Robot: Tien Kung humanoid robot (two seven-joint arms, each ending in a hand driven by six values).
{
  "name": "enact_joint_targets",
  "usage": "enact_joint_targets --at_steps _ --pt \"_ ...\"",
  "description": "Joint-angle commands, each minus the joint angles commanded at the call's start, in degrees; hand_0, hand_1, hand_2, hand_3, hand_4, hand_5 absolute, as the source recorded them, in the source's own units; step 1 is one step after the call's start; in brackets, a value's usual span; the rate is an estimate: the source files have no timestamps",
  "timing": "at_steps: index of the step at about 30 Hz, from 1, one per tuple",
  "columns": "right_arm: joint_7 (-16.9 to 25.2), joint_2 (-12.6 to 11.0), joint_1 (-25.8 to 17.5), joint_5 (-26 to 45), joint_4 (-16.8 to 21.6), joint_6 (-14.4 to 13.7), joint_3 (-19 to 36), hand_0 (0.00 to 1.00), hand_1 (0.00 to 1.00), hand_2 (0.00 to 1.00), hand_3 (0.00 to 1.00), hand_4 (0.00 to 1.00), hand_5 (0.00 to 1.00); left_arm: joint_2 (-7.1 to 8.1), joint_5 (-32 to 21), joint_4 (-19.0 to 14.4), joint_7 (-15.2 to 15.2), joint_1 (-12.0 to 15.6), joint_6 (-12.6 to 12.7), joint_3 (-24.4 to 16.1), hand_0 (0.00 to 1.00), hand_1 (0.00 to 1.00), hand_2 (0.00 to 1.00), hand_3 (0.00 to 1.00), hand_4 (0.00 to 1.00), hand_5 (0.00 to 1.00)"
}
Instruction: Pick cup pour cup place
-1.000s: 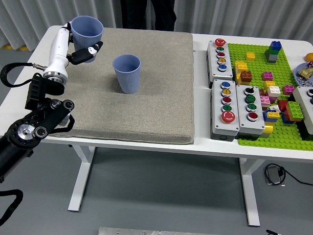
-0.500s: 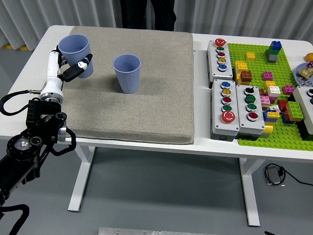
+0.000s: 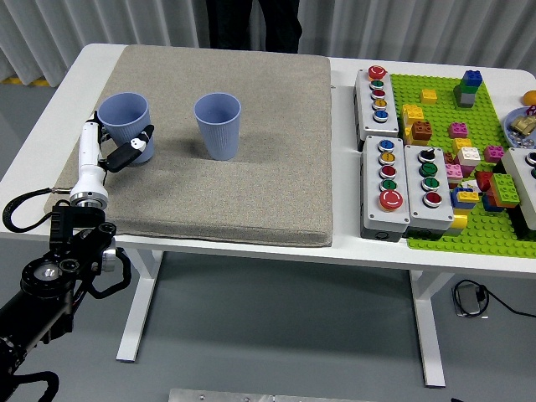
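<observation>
Cup (image 3: pixel 122 114) in my left hand (image 3: pixel 120 151) is sitting low near the mat's (image 3: pixel 251 193) left edge, upright, base at or just above the cloth, can't tell which. My fingers (image 3: pixel 134 152) are wrapped on its lower wall, thumb side facing the camera, clamped on it. Looks like thin ribbed plastic: light, a bit springy, will dent if squeezed hard, and the taper means it can slip upward out of a loose grip. Best hold is mid-to-low on the wall where the ribs give friction, not the rim. Second cup (image 3: pixel 218 124) stands upright near the mat's middle, toward the far edge, well apart from mine. Its mouth is open to the camera; I see nothing distinct inside, just blue interior. Same for mine, contents not discernible. Judging by the pose, this reads as the set-down step; release should be gentle, since an empty light cup tips easily on soft cloth. Right hand is out of view. Desk's (image 3: pixel 360 255) right half carries button boxes (image 3: pixel 392 180) and bricks (image 3: pixel 469 167), not involved.
</observation>
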Motion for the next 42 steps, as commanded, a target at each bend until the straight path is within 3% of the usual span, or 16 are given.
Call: enact_joint_targets --at_steps 11,25,26,31,32,42 --pt "0.0 -0.1 0.3 -0.2 0.0 0.0 0.2 0.658 0.653 0.671 0.645 0.443 0.116 -0.73 1.1 1.4 0.3 -0.1 0.3 0.6 0.675 0.665 0.730 0.729 0.704 0.020" --pt "0.0 -0.2 0.4 0.1 0.0 0.0 0.0 0.658 0.653 0.672 0.645 0.442 0.115 -1.05 0.7 2.7 -0.8 -0.3 -2.1 0.2 0.681 0.679 0.757 0.735 0.737 0.077" --pt "0.0 -0.2 0.4 0.0 0.0 0.0 0.1 0.658 0.653 0.672 0.645 0.442 0.117 -1.05 0.8 2.6 -0.8 -0.3 -2.2 0.1 0.705 0.719 0.825 0.807 0.886 0.255" --pt "0.1 -0.2 0.4 0.4 0.0 -0.1 -0.1 0.658 0.653 0.672 0.645 0.442 0.117 -1.03 1.7 2.4 0.0 -0.4 -3.8 -0.3 0.705 0.719 0.825 0.807 0.886 0.255" --pt "0.1 -0.2 0.4 0.5 0.0 -0.1 -0.2 0.658 0.653 0.672 0.646 0.444 0.114 -1.02 1.7 2.4 0.0 -0.4 -3.9 -0.3 0.728 0.739 0.868 0.852 0.919 0.297" --pt "0.0 -0.1 0.1 0.1 0.0 0.0 -0.1 0.657 0.653 0.671 0.645 0.443 0.116 -0.97 1.7 2.3 0.0 -0.1 -4.1 -0.8 0.728 0.741 0.866 0.856 0.921 0.301"
